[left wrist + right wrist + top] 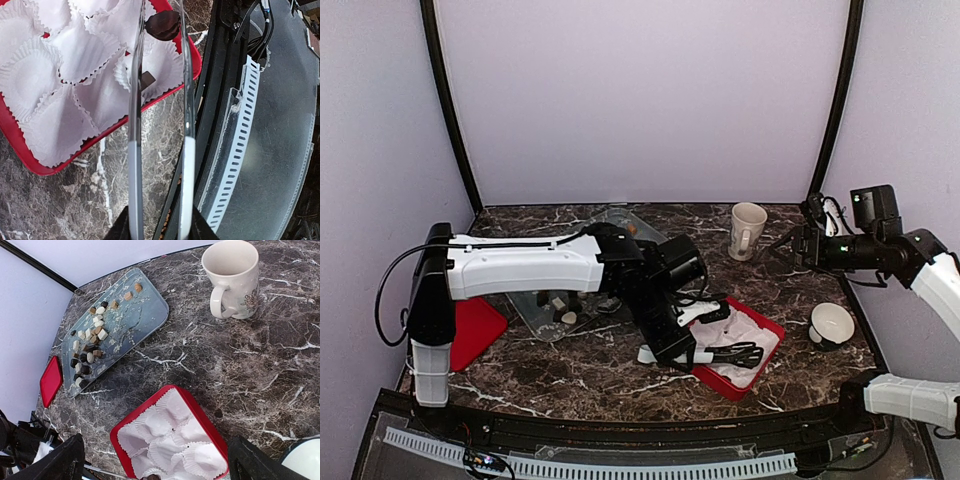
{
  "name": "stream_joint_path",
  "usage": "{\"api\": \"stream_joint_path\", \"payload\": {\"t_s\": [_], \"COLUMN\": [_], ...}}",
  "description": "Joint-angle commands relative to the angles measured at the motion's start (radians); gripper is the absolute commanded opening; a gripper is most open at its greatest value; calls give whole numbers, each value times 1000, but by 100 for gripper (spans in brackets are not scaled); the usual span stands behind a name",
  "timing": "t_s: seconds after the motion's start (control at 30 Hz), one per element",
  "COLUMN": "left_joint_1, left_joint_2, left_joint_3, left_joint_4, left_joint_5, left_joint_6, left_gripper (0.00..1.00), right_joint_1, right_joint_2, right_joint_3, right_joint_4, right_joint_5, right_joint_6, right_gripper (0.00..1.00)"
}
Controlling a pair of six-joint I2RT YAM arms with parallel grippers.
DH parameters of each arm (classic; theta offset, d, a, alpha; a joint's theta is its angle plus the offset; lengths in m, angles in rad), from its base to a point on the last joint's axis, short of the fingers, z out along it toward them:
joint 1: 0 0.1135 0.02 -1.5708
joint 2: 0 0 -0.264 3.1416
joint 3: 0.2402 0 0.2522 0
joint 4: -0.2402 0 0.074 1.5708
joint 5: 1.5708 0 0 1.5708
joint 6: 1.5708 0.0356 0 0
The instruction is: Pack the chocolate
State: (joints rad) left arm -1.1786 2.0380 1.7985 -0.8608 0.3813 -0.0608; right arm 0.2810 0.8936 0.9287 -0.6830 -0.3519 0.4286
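My left gripper (682, 335) (160, 227) is shut on long white, clear-tipped tongs (187, 165). The tongs pinch one dark chocolate (162, 25) at their tips, just above the red box (772, 328) (30, 165) (200, 410). The box is lined with white paper cups (35, 80). A small brown chocolate (146, 79) lies in one cup. Several dark, tan and white chocolates (90, 347) lie on a glass tray (145, 315) (535, 310), mostly hidden under the left arm in the top view. My right gripper (790, 245) (155, 450) is open, empty and held high.
A cream mug (748, 230) (232, 280) stands at the back right. A white bowl (832, 323) (305, 462) sits right of the box. A red lid (475, 330) (51, 380) lies at the left. The table's front rail (235, 150) runs just in front of the box.
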Motion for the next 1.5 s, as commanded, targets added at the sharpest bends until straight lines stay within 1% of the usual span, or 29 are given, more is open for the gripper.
{"api": "stream_joint_path", "payload": {"t_s": [0.0,0.4,0.87,1.03,1.17,1.27,1.47], "left_joint_1": [4,4,4,9,34,70,210], "left_joint_2": [-21,19,30,17,-37,-104,-289], "left_joint_3": [18,35,47,61,55,22,-137], "left_joint_4": [13,30,41,27,9,9,36], "left_joint_5": [26,28,12,-3,-16,-43,-89], "left_joint_6": [28,17,1,-4,-21,-41,-120], "left_gripper": [23,27,41,40,39,39,39], "right_joint_1": [-5,-5,-6,-6,-6,-5,-5], "right_joint_2": [-17,-40,-47,-44,-43,-40,-20], "right_joint_3": [-7,-17,-11,-7,-6,-7,-7], "right_joint_4": [2,-18,-29,-24,-15,-6,19], "right_joint_5": [-6,2,2,-1,-7,-10,-19], "right_joint_6": [10,13,13,13,13,13,7], "right_gripper": [100,100,100,100,100,100,100]}}
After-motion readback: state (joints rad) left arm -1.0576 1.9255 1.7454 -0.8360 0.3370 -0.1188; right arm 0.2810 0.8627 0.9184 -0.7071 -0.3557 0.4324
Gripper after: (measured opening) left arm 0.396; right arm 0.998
